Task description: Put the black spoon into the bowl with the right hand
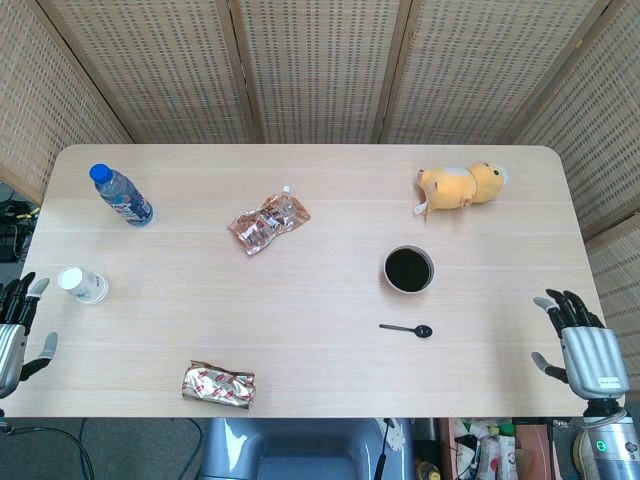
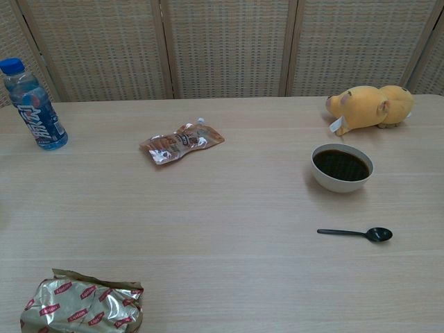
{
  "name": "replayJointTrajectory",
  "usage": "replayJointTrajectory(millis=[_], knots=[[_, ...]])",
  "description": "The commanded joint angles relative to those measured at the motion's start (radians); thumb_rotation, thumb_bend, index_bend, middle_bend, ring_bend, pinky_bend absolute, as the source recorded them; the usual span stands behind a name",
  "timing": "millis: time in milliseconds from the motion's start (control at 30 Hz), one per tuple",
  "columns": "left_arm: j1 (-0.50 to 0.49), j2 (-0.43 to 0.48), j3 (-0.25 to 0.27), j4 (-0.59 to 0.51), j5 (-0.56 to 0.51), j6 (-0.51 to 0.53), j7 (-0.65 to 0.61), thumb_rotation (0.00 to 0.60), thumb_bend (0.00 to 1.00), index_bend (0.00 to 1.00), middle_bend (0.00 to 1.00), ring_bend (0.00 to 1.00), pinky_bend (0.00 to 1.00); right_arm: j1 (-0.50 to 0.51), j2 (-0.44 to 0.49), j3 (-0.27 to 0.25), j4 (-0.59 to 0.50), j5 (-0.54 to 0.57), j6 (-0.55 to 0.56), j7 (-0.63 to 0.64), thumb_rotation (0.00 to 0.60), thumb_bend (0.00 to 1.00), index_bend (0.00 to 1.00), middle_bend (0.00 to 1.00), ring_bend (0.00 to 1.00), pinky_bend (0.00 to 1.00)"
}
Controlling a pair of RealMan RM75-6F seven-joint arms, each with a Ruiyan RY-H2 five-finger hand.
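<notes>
The black spoon (image 1: 407, 329) lies flat on the table (image 1: 320, 380) just at six o'clock of the bowl (image 1: 408, 270), apart from it. My right hand (image 1: 582, 343) hovers at the table's three o'clock edge, fingers spread, holding nothing.

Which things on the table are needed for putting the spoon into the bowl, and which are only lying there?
Needed for the job:
- spoon, flat on the table
- bowl, just behind the spoon
- right hand, at the table's edge, holding nothing

Only lying there:
- water bottle
- white cup
- brown pouch
- foil packet
- plush toy
</notes>
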Motion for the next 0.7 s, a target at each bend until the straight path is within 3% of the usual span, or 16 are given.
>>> replayJointTrajectory(millis=[33, 700], knots=[[0.000, -0.001, 0.001, 0.001, 0.002, 0.000, -0.002, 0.600, 0.44, 0.00, 0.00, 0.00, 0.00, 0.001, 0.000, 0.000, 0.000, -0.001, 0.000, 0.000, 0.600, 0.31, 0.24, 0.26, 0.17, 0.39], [-0.007, -0.002, -0.004, 0.005, 0.013, 0.000, -0.009, 0.600, 0.44, 0.00, 0.00, 0.00, 0.00, 0.017, 0.006, 0.002, -0.011, -0.022, -0.010, 0.038, 0.600, 0.31, 0.24, 0.26, 0.17, 0.39]])
